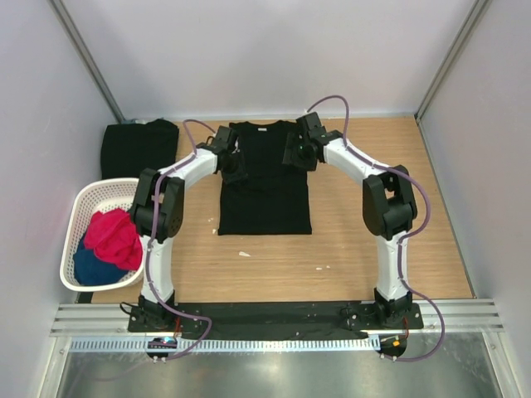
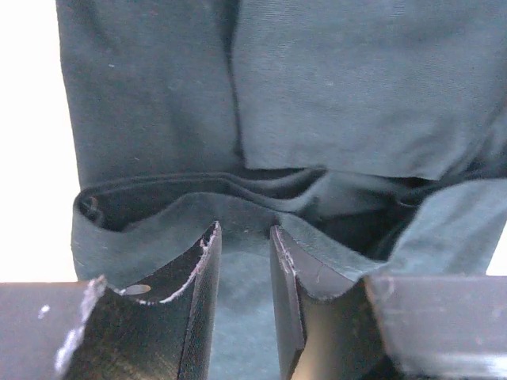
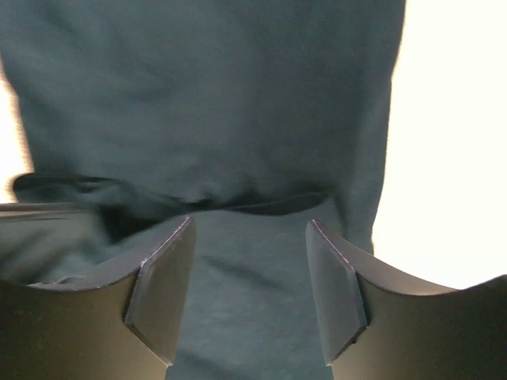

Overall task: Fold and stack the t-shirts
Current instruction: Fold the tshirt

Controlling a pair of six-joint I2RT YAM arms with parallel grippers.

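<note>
Left fingers [image 2: 198,309] sit slightly apart, right fingers [image 3: 162,293] wide apart, both over the middle of the black t-shirt [image 1: 265,195]. A folded t-shirt [image 1: 133,149] lies at ten o'clock.

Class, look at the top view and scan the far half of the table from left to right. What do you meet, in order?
folded black t-shirt → left gripper → right gripper. The spread black t-shirt lies beneath both grippers, so it is left out of the order.
</note>
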